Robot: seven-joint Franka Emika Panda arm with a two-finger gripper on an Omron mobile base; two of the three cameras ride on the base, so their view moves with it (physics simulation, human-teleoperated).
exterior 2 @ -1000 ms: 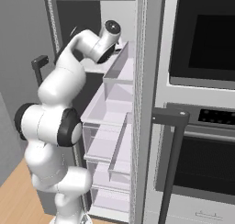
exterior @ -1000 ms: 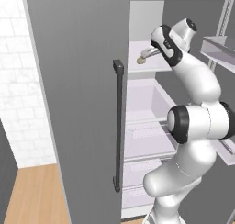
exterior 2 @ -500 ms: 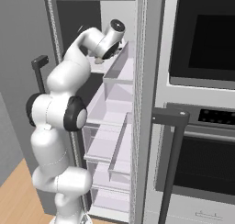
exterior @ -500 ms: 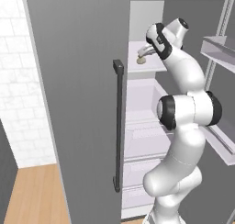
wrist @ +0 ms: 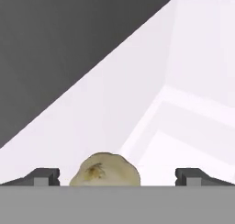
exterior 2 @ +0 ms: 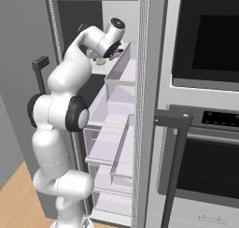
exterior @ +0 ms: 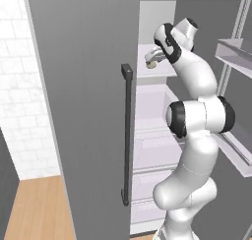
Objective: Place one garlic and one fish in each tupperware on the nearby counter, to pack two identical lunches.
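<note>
My arm has swung deeper into the open fridge (exterior: 152, 106) over the last second, bringing my claw (wrist: 117, 175), fingers spread wide and holding nothing, up to a garlic (wrist: 104, 171) on the upper shelf (exterior: 160, 69). In the hand view it sits between my fingertips at six o'clock, so I judge the grab comes next. No tupperware is visible, so neither lunch looks started.

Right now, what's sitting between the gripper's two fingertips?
A garlic bulb lies on the white fridge shelf between the open gripper's fingertips, seen in the hand view.
</note>
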